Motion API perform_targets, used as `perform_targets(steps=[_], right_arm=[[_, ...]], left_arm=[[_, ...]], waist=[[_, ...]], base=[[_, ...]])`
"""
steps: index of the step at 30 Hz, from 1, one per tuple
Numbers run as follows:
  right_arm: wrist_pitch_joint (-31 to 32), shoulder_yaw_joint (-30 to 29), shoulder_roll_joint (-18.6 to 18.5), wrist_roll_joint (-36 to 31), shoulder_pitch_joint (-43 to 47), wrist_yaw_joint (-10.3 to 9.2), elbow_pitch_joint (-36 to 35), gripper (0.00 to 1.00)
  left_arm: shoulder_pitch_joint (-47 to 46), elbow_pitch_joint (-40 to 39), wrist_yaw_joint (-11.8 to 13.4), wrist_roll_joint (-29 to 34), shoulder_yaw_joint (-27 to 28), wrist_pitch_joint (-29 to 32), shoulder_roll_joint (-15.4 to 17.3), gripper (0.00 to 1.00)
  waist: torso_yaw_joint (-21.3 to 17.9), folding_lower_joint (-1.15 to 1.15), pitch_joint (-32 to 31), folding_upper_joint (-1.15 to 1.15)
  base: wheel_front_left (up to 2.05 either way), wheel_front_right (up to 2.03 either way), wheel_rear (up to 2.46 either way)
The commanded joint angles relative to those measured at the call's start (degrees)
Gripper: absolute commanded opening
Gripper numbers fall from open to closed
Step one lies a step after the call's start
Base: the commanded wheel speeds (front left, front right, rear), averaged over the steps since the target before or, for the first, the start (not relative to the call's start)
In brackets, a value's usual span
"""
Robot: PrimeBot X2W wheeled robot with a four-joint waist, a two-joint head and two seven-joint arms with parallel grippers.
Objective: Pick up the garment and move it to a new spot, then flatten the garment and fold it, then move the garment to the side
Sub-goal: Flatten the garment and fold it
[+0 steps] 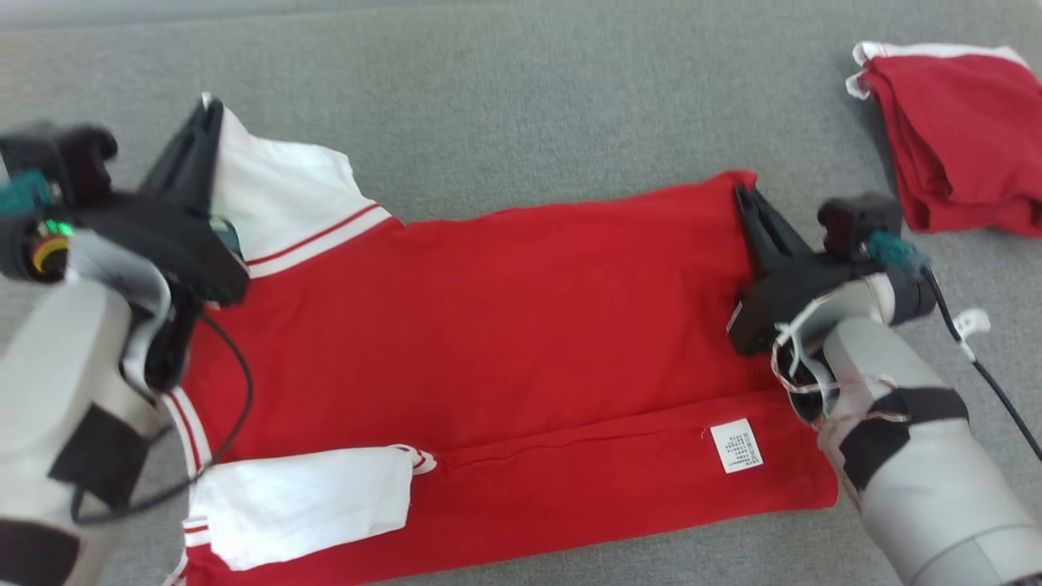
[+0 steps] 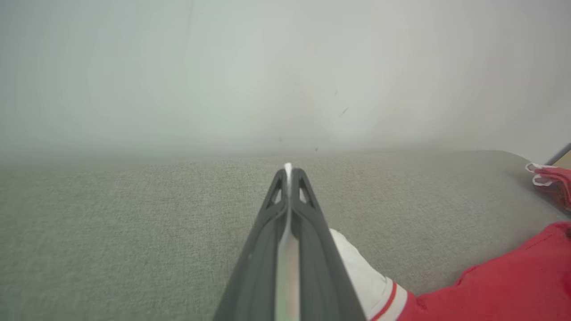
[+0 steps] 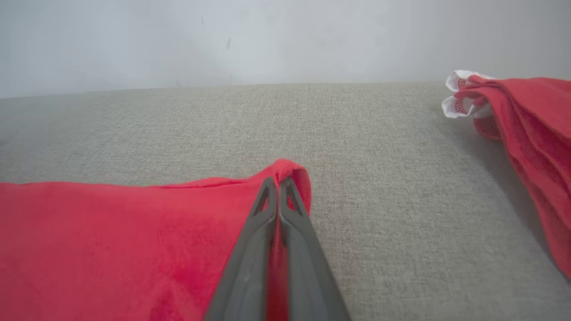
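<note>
Both my claws clamped on the red garment, spread out on the grey cloth

Starting left: my left claw (image 1: 213, 104) is squeezed fully shut with a sliver of white fabric caught between the long dark fingers. That's the far white sleeve (image 1: 281, 191), soft knit with red stripes at the cuff. The garment (image 1: 505, 325) itself is red jersey, lying mostly flat across the middle, with its near edge folded over and a second white sleeve (image 1: 301, 496) near left. There's a small white care tag (image 1: 736, 445) on that folded strip, print way too tiny to read. My right claw (image 1: 742, 195) is pinched closed on the far right red corner. Far right sits a folded red pile (image 1: 952, 138) with white trim, well apart. Everything's on a grey woven surface (image 1: 521, 98), with a plain pale wall (image 3: 285, 35) behind.
</note>
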Motion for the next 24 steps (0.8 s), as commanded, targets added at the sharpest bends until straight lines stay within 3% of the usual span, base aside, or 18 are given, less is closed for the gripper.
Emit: perform_targets(steps=[1,6,8,14,20,24], right_arm=[[-0.45,0.23,-0.62,0.97,1.68,-0.12,-0.84,0.00],[-0.98,0.77,-2.38,3.69,6.23,-0.12,-4.26,0.00],[-1.17,0.35,-3.42,5.53,9.06,-0.12,-6.29,0.00],[-1.19,-1.87,-5.68,8.95,15.30,-0.12,-11.12,0.00],[-1.19,-3.71,-6.35,10.53,20.69,-0.12,-16.25,0.00],[-1.21,-5.03,-6.98,11.35,24.95,-0.12,-20.39,0.00]], left_arm=[[2.67,-1.39,0.07,-1.07,-0.31,-1.16,0.60,0.00],[9.61,-8.19,0.05,-3.65,0.07,-4.66,1.68,0.00],[14.36,-12.08,0.12,-4.55,0.58,-5.90,3.60,0.00],[22.77,-19.59,0.10,-4.80,1.21,-7.44,3.94,0.00],[29.62,-26.14,0.08,-3.49,2.37,-7.84,3.54,0.00],[35.78,-30.89,0.07,-1.99,5.58,-7.80,1.53,0.00]], waist=[[0.88,0.00,-1.76,0.00],[1.69,0.00,-3.94,0.00],[2.32,0.00,-5.15,0.00],[3.89,0.00,-7.24,0.00],[4.81,0.00,-8.25,0.00],[5.34,0.00,-8.81,0.00]], base=[[0.00,0.00,0.00],[0.00,0.00,0.00],[0.00,0.00,0.00],[0.00,0.00,0.00],[0.00,0.00,0.00],[0.00,0.00,0.00]])
